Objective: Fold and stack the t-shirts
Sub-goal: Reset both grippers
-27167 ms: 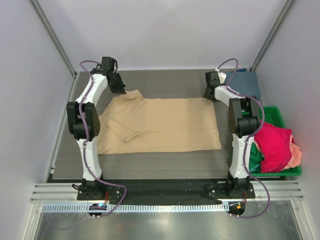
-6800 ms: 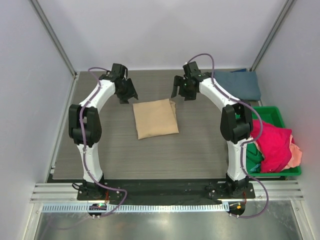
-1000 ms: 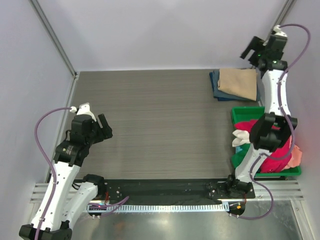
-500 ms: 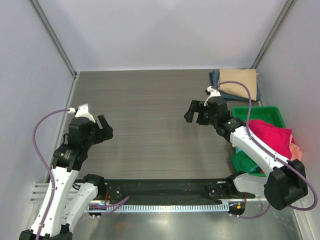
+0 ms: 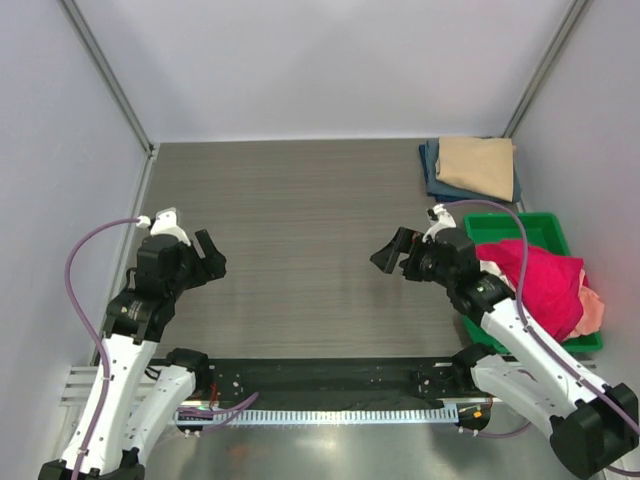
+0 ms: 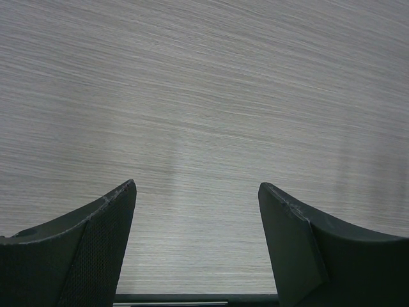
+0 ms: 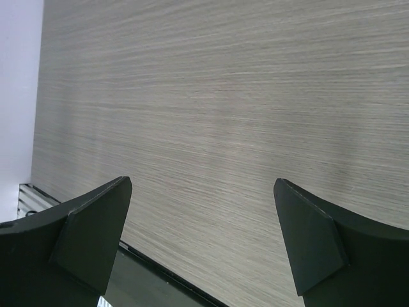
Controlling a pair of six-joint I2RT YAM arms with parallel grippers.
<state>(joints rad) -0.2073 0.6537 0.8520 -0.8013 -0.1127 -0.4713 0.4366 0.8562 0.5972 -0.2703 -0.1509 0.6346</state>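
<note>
A folded tan t-shirt point(image 5: 479, 165) lies on top of a folded blue-grey t-shirt point(image 5: 432, 170) at the table's back right corner. A magenta t-shirt point(image 5: 540, 285) is heaped with other cloth in the green bin point(image 5: 540, 226) at the right. My left gripper point(image 5: 210, 262) hangs open over the bare table at the near left; in the left wrist view the left gripper point(image 6: 197, 192) has nothing between its fingers. My right gripper point(image 5: 390, 255) stands open over the table, left of the bin. The right wrist view shows the right gripper point(image 7: 202, 185) wide open and empty.
The grey wood-grain table point(image 5: 300, 230) is bounded by white walls at back and sides. Peach cloth point(image 5: 592, 310) and green cloth show in the bin under the magenta shirt. The black base rail point(image 5: 320, 375) runs along the near edge.
My right arm swung from above the back right stack toward the near middle of the table, left of the bin. The left arm has moved up and over to the near left.
</note>
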